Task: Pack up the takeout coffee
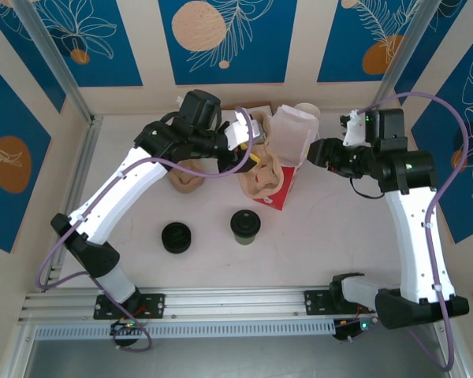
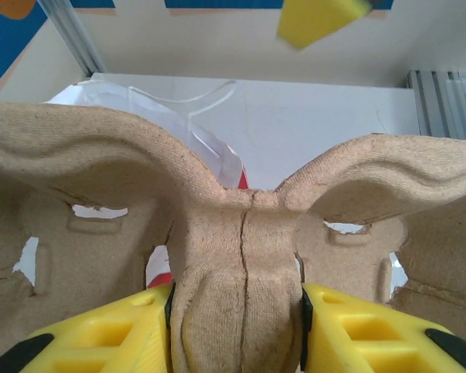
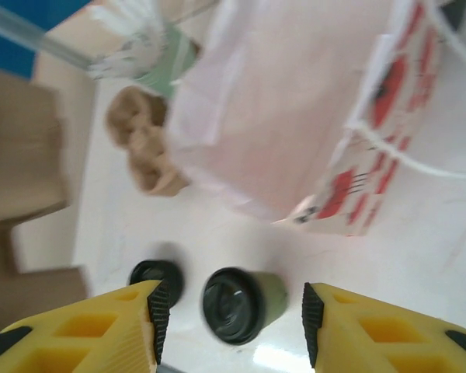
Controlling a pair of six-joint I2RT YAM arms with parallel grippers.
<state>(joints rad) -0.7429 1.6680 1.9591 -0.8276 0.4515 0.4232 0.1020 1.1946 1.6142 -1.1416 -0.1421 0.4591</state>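
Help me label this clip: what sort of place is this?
Probably a robot test cell staged for takeout packing: aluminium frame posts and printed blue wall panels enclose a white table with a red-and-white bag, a pulp cup carrier and the takeout coffee.

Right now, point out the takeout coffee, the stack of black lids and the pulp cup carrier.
takeout coffee [image 1: 245,224]: top external view, on its black lid.
stack of black lids [image 1: 176,236]: top external view, on the top lid.
pulp cup carrier [image 2: 245,256]: left wrist view, on its central ridge.
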